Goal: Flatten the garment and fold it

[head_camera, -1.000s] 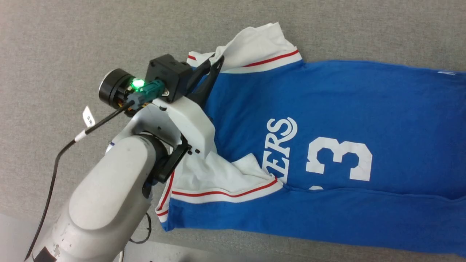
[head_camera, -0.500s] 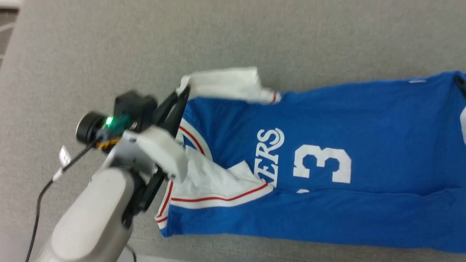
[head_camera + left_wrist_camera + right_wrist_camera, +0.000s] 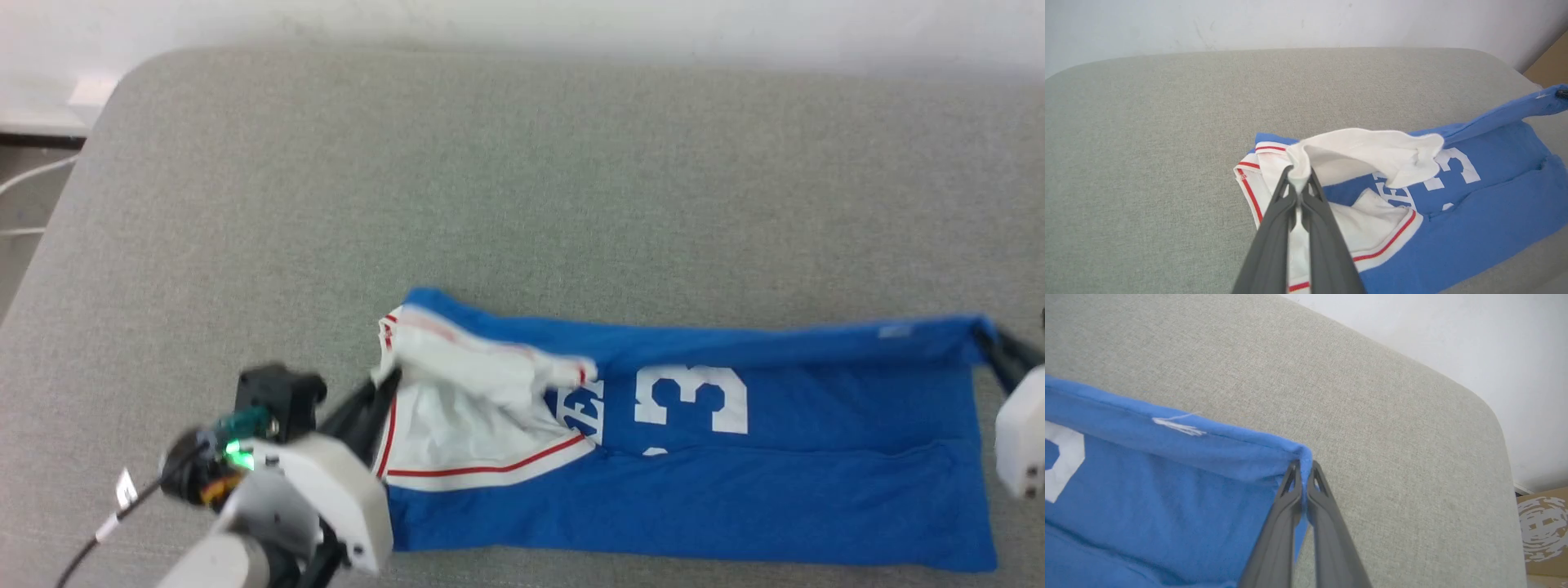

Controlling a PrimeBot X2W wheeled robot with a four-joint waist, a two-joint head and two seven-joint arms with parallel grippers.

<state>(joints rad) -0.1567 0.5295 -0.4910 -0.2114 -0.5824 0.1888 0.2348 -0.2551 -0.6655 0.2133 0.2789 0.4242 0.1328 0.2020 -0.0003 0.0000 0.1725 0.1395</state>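
Head view: left fingers (image 3: 369, 403) pinch the garment (image 3: 735, 482) at a sleeve, right fingers (image 3: 1001, 356) at a corner.

Seen from the head view, you have bare grey tabletop (image 3: 506, 180) from 9 through 12 to 3 o'clock, right up to the pale wall (image 3: 571, 24) at the far edge. The garment (image 3: 735, 506) lies stretched across the near half, from 8 to 4 o'clock. The left gripper (image 3: 390, 377), clamped on the garment, and its forearm (image 3: 318, 498) block 7 to 8 o'clock, beside a black cable (image 3: 82, 563). The right gripper (image 3: 992, 347) pinches the garment's corner at 3 o'clock. A thin strip of tabletop runs along 6 o'clock.
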